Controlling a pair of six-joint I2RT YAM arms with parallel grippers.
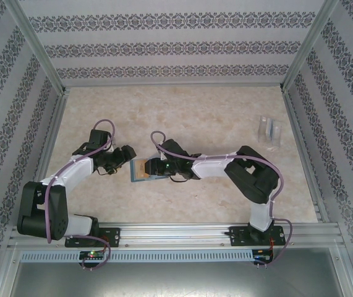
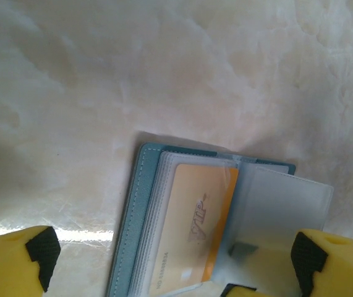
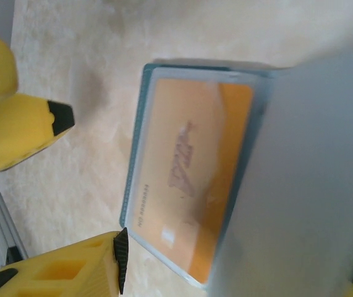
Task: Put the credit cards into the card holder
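Observation:
The teal card holder (image 1: 140, 171) lies open on the table between both grippers. Its teal cover (image 2: 130, 216) and stacked clear sleeves show in the left wrist view. An orange-tan credit card (image 2: 195, 229) printed "VIP" sits in the top sleeve (image 3: 188, 173). A greyish translucent leaf (image 2: 281, 210) is lifted on the right side and looms blurred and close (image 3: 312, 185) in the right wrist view; whether it holds a card is unclear. My left gripper (image 1: 125, 158) is open, above the table just left of the holder. My right gripper (image 1: 157, 167) is open, its far finger hidden behind the leaf (image 3: 238, 275).
A clear plastic stand (image 1: 269, 130) sits at the back right near the wall. Patterned walls close the table on three sides. The left gripper's yellow finger (image 3: 21, 130) hangs just left of the holder. Bare marble surface (image 1: 213, 117) stretches behind the grippers.

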